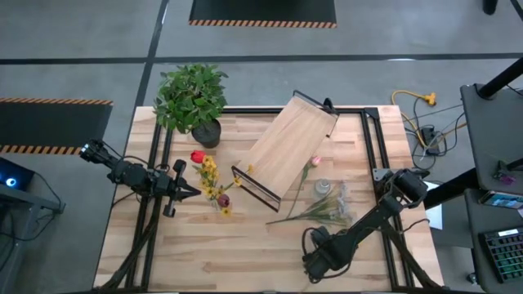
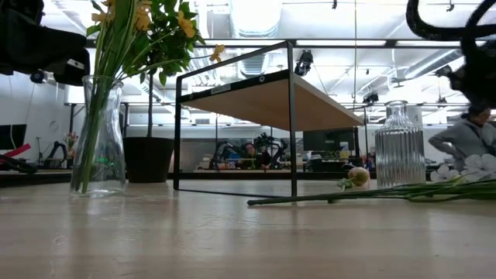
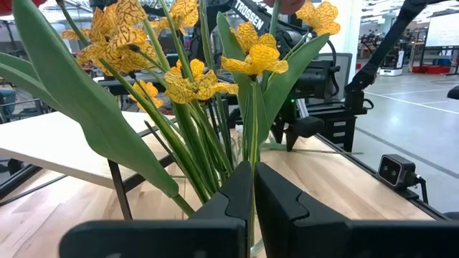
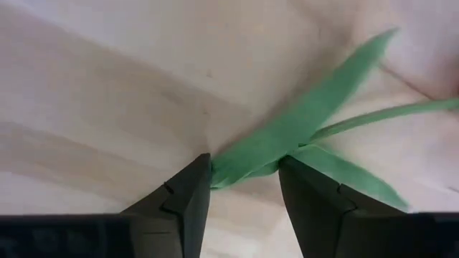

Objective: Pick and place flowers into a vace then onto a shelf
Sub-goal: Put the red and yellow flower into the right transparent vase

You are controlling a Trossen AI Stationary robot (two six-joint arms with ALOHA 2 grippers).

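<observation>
Yellow and red flowers (image 1: 211, 175) stand in a clear glass vase (image 2: 97, 143) left of the shelf (image 1: 290, 145). My left gripper (image 1: 194, 190) reaches them from the table's left and is shut on a stem (image 3: 249, 154). More flowers (image 1: 315, 211) lie flat on the table near a ribbed glass vase (image 2: 401, 143), with a pink bud (image 2: 358, 177) and white blossoms (image 2: 477, 164). My right gripper (image 4: 244, 179) is open, pointing down at the table. Its fingers stand on either side of a green leaf (image 4: 287, 136) at the stem end. My left gripper pinches a thin green stem (image 3: 251, 168) of the yellow bunch between its two fingers, coming level from the table's left, across the stem. The stems stay upright in the glass vase. My right gripper has the leaf's end (image 4: 240, 166) between its open fingers; whether they touch it I cannot tell.
A bushy plant in a dark pot (image 1: 192, 96) stands at the far left of the table. The shelf (image 2: 271, 97) sits slantwise on its black frame in the middle. Bare wood lies along the near edge (image 1: 245, 261). Cables (image 1: 413, 100) run off the far right corner.
</observation>
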